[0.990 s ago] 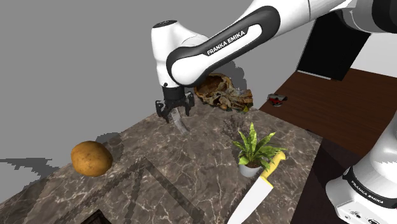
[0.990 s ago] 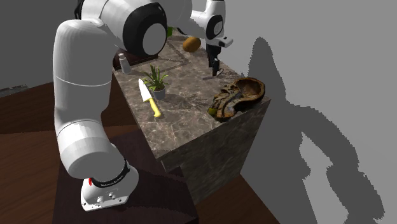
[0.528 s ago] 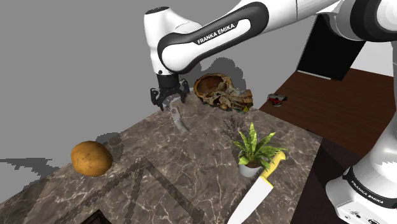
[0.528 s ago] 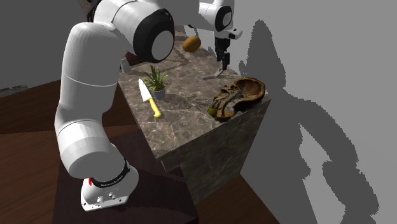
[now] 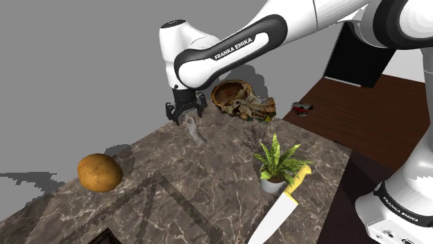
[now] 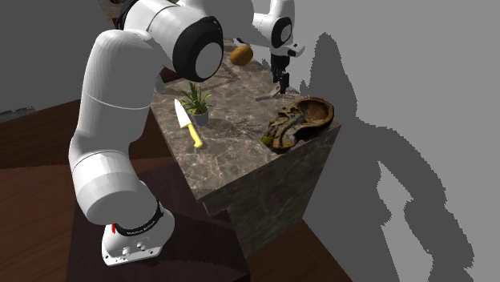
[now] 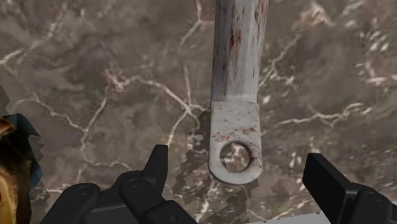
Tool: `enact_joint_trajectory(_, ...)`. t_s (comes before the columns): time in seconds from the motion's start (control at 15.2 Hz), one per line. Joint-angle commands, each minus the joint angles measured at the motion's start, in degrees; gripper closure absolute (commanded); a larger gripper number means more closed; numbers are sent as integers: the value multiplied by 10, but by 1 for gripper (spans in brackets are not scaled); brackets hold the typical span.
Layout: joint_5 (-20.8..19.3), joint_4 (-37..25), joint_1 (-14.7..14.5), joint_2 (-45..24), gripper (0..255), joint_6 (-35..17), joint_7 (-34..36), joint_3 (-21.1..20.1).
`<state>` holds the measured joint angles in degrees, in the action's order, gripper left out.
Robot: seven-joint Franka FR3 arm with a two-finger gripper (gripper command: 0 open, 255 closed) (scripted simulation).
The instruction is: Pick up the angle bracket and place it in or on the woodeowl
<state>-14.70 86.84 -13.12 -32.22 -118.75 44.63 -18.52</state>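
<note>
And the gripper (image 5: 186, 118) hung over the marble counter (image 5: 208, 190) near the brown wooden bowl (image 5: 239, 99), fingers spread wide and closed on nothing. The angle bracket (image 5: 195, 131) lay flat on the stone, to the shoulder view's left of the bowl and near it, not touching it. That was exactly where it lay a second ago, no shift at all. The hand was the mover. A second back it sat low, right down at the bracket. Half a second back it had lifted clear. Now it had dipped a touch again and slid slightly toward the bowl.

From the wrist, the bracket (image 7: 236, 95) showed as a grey, rust-flecked strip. Its rounded end with the hole sat between the two black fingers (image 7: 156, 167), and neither finger touched it.

In the second exterior view the gripper (image 6: 282, 80) stood just above the bracket (image 6: 270, 95), with the bowl (image 6: 303, 122) near it toward the counter's corner. Farther from the bowl sat a potted plant (image 5: 277, 163), a yellow-handled knife (image 5: 281, 208) and a potato (image 5: 99, 172), all unmoved.
</note>
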Motion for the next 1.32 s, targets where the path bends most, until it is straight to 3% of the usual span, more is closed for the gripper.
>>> enact_joint_trajectory(0.0,0,0,0,0,0,-1,0,0)
enact_joint_trajectory(0.26,0,0,0,0,0,-1,0,0)
enact_joint_trajectory(0.33,0,0,0,0,255,-1,0,0)
enact_joint_trajectory(0.92,0,0,0,0,255,-1,0,0)
enact_joint_trajectory(1.25,6,-18,1,13,255,30,-5,-3)
